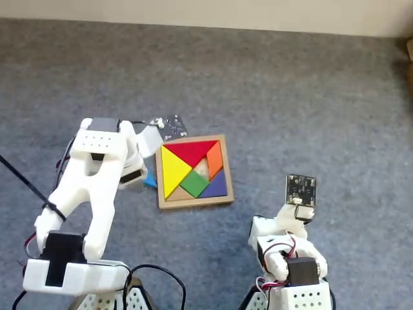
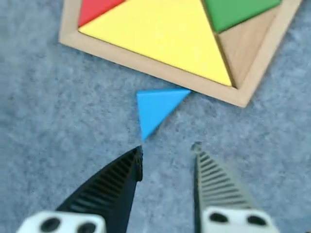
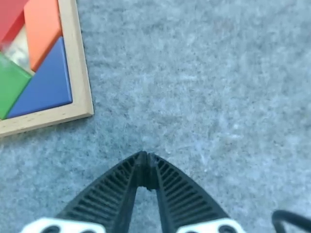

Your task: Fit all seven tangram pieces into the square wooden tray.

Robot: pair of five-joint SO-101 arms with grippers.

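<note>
Just ahead of the parted left gripper (image 2: 167,148) lay a light-blue triangular piece (image 2: 158,107), beside the square wooden tray (image 2: 146,65); right gripper (image 3: 146,160) closed, empty

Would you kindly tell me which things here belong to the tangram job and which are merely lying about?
Job: wooden tray; inside it yellow triangle, red triangle, orange piece, green square, dark blue triangle; light blue triangle outside, beside the tray, before the open left gripper.
Lying about: grey carpet; right gripper, shut, over it.
</note>
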